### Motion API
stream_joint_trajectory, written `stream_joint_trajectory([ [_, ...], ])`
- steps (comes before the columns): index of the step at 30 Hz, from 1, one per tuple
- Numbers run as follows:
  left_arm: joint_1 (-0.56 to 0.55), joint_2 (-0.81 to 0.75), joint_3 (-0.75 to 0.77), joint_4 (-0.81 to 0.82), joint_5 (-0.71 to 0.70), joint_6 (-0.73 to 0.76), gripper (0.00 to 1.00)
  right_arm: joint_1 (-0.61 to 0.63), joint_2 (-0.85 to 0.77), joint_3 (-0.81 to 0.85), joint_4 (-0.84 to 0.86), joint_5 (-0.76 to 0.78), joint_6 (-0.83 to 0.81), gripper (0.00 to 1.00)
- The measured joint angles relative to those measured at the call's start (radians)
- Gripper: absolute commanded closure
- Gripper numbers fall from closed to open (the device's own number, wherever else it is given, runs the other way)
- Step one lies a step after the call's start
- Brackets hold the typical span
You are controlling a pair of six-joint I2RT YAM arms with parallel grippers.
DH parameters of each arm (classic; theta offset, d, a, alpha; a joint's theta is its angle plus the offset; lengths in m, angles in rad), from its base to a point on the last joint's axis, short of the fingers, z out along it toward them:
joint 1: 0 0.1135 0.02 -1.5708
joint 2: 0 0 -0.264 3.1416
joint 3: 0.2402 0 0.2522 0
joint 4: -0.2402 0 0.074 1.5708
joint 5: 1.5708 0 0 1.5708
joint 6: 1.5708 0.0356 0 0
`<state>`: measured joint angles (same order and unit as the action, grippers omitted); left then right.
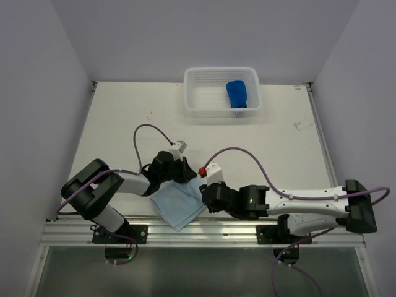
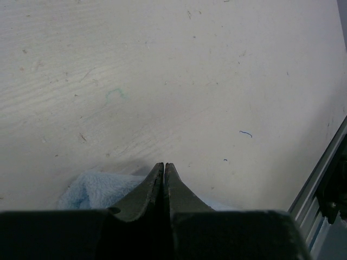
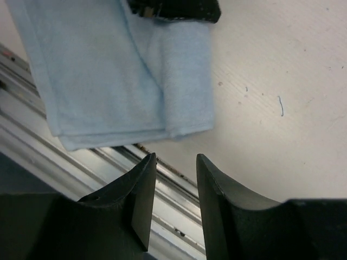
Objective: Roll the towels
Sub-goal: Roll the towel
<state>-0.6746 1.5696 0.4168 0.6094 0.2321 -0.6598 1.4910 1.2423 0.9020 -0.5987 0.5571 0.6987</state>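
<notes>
**A:** Where is the pale sky-blue terry towel point(image 1: 176, 204)?

**B:** At the six o'clock edge of the white table point(image 1: 124, 124). It lies folded flat, and its near corner laps over the aluminium rail point(image 1: 210, 230).

**A:** And the dark royal-blue terry towel point(image 1: 237, 94)?

**B:** Bunched inside the white perforated plastic basket point(image 1: 198, 110) at twelve o'clock, toward the basket's three o'clock side.

**A:** What about the left gripper point(image 2: 164, 165)?

**B:** It sits on the pale towel's twelve o'clock edge with its jaws pressed together. Its wrist view shows cloth beneath them, but I cannot tell whether any is pinched.

**A:** And the right gripper point(image 3: 176, 158)?

**B:** At the pale towel's three o'clock, above the table and just beside the hem. Its jaws stand a narrow gap apart with nothing between them.
</notes>
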Motion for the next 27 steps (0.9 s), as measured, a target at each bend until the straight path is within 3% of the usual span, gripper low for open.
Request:
stream_joint_trajectory([
  [3,0.000,-0.005,0.000,-0.007,-0.002,0.003,0.93,-0.130,-0.065,-0.082,0.084,-0.079,0.002,0.59],
  [7,0.000,-0.010,0.003,-0.016,-0.003,0.011,0.93,-0.251,-0.084,-0.132,0.146,-0.175,0.015,0.67],
  [14,0.000,-0.013,0.008,-0.031,-0.005,0.018,0.93,-0.374,-0.036,-0.147,0.249,-0.296,0.061,0.51],
  [27,0.000,-0.022,0.010,-0.047,-0.005,0.018,0.93,-0.483,0.047,-0.335,0.489,-0.475,0.193,0.43],
])
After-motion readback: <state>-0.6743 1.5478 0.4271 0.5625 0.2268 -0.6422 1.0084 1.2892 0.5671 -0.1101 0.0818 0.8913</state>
